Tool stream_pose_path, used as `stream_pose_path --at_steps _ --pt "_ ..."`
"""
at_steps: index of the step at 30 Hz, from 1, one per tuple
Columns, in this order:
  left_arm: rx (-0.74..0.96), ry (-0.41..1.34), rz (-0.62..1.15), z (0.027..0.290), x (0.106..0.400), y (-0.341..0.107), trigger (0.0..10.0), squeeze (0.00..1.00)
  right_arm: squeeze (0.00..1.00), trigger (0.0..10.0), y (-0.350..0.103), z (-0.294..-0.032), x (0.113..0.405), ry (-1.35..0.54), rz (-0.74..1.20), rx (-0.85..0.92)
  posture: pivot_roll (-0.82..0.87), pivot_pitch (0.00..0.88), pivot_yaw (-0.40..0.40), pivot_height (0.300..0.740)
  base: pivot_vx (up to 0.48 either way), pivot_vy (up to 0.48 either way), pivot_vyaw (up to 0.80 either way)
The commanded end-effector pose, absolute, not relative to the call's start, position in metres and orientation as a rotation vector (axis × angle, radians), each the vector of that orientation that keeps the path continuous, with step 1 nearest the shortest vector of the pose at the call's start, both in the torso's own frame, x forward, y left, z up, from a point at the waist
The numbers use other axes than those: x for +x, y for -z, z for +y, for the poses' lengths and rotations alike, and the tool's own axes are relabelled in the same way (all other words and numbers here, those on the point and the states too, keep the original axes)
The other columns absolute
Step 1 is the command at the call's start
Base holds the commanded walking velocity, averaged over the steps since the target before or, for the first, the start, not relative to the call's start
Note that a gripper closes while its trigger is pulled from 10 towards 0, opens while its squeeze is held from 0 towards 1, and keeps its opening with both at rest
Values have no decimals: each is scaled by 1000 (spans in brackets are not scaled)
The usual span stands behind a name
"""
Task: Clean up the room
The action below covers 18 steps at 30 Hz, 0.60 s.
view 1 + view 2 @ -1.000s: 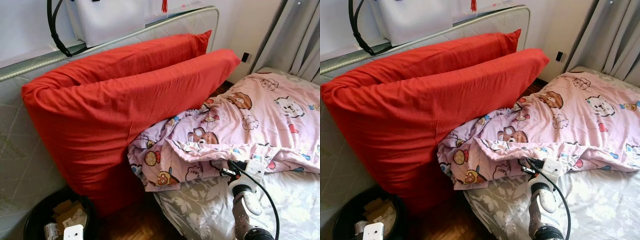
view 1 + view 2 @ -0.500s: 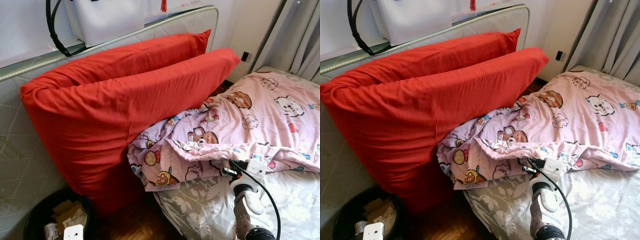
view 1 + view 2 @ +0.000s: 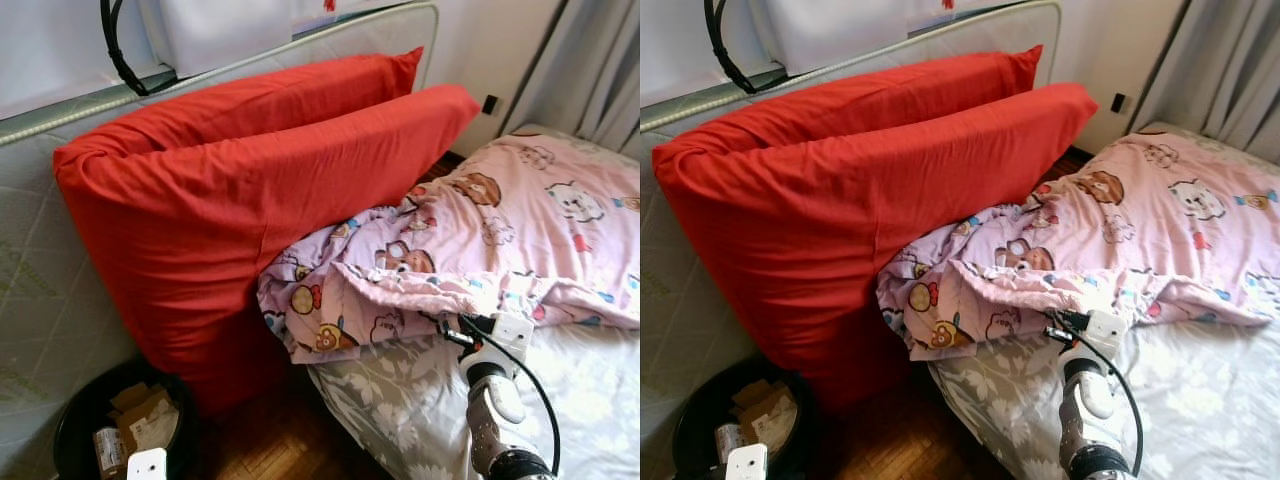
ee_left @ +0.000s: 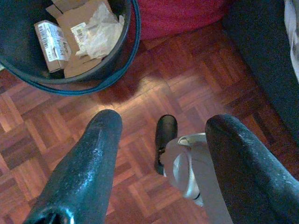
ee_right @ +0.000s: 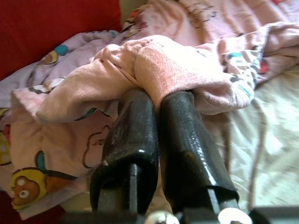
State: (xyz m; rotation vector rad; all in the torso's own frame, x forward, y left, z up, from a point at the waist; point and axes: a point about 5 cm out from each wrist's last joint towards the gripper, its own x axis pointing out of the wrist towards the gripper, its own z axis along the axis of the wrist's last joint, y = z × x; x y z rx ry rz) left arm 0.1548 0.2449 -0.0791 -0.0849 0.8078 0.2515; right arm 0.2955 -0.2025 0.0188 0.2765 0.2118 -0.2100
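Both claws visible: right claw (image 5: 156, 100) pinching pink quilt (image 3: 520, 220) fold, fingertips buried; left claw (image 4: 161, 140) spread, empty.

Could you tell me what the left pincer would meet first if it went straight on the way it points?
Most likely the parquet floor, since the open left pincer points down at bare wood beside the black bin.
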Motion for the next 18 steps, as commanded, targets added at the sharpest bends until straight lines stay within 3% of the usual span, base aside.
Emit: stream_pose_path --at_steps 1,18 --pt "-74 -249 839 245 149 82 10000 0 0 10000 -21 -204 297 221 199 270 45 83 -16 740 -266 0 0" --pt "-70 -248 841 246 149 82 10000 0 0 10000 -27 -205 300 241 166 242 47 77 -14 740 -264 0 0"
